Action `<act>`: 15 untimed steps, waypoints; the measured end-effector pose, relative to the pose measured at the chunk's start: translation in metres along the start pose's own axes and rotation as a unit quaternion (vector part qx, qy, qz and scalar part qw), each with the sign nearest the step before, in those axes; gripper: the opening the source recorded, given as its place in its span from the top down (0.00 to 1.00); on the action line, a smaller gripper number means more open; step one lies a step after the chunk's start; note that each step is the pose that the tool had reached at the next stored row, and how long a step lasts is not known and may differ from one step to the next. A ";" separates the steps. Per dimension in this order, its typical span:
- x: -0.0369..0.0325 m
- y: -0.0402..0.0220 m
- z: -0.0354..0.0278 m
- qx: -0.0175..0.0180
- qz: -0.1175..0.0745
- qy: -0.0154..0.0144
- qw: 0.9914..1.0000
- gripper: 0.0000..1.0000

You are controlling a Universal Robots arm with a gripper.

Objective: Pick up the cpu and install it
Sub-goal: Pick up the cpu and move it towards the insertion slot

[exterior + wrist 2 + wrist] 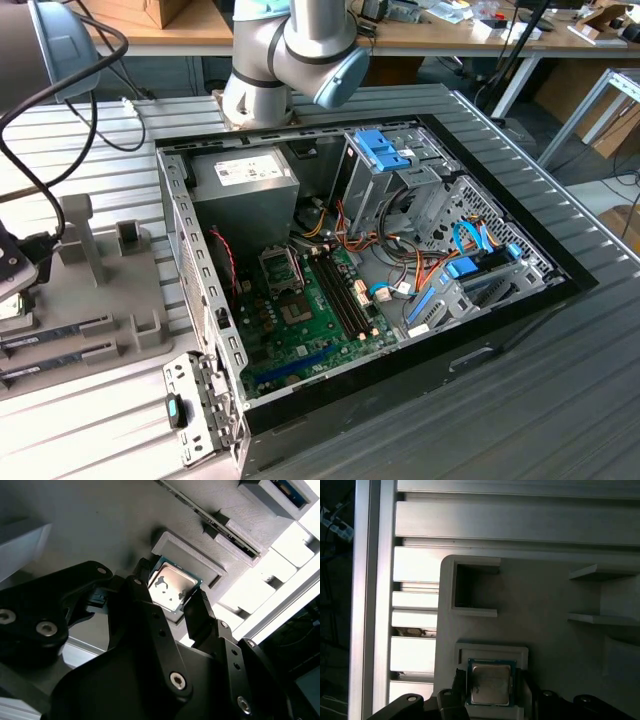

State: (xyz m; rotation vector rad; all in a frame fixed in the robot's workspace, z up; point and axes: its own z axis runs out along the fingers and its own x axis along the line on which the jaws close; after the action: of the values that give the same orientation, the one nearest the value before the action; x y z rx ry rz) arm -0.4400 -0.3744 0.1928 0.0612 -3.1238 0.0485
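I see the arm as silver-grey tubular joints with light blue end caps. In the second wrist view, the jaws are matte black plates and links, fastened with round silver screws.

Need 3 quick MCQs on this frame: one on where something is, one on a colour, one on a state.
1. Where does the cpu lie?
A) in the socket inside the case
B) in a recess of the gray holder
C) on top of the power supply

2. What colour is the drive-cage clip?
A) blue
B) red
C) white

3. How is the computer case?
A) shut by a side panel
B) standing upright
C) lying open, motherboard exposed

Key: 1 B, both wrist views show it seated in the holder; 2 A, it is plainly blue in the exterior view; 3 C, the exterior view looks straight into it.
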 end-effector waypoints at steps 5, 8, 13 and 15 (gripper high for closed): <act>0.0009 0.0000 0.0002 0.001 0.000 0.000 1.000 0.45; 0.0011 0.0000 0.0003 0.001 0.000 0.000 1.000 0.45; 0.0014 0.0001 0.0012 0.001 0.000 0.000 1.000 0.45; 0.0014 0.0001 0.0014 0.001 0.000 0.000 1.000 0.45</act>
State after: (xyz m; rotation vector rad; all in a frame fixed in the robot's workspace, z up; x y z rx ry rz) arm -0.4414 -0.3745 0.1914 0.0613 -3.1236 0.0502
